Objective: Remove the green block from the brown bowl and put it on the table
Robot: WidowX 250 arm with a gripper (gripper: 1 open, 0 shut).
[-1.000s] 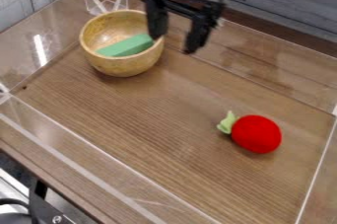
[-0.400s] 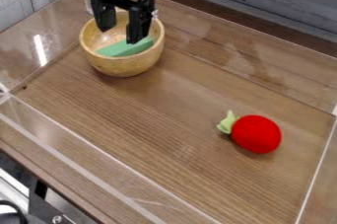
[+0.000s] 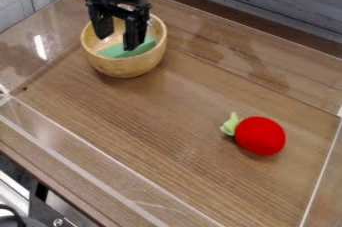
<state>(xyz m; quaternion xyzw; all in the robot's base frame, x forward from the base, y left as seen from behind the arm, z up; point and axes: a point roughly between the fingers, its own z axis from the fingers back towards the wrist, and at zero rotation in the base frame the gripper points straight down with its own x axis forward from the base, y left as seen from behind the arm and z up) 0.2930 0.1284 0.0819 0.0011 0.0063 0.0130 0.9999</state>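
The brown bowl (image 3: 123,59) sits at the table's (image 3: 174,121) far left. Inside it lies the green block (image 3: 132,49), a light-green bar partly covered by my fingers. My gripper (image 3: 119,33) points straight down over the bowl, open, with its two dark fingers lowered into the bowl on either side of the block's left part. I cannot tell whether the fingertips touch the block.
A red round toy fruit with a green leaf (image 3: 257,134) lies at the right of the table. A clear plastic rim (image 3: 40,121) runs along the table's edges. A grey plank wall stands behind.
My gripper has moved left from beside the bowl's right rim to above the bowl and has dropped lower into it. It stayed open. The bowl, block and fruit have not moved.
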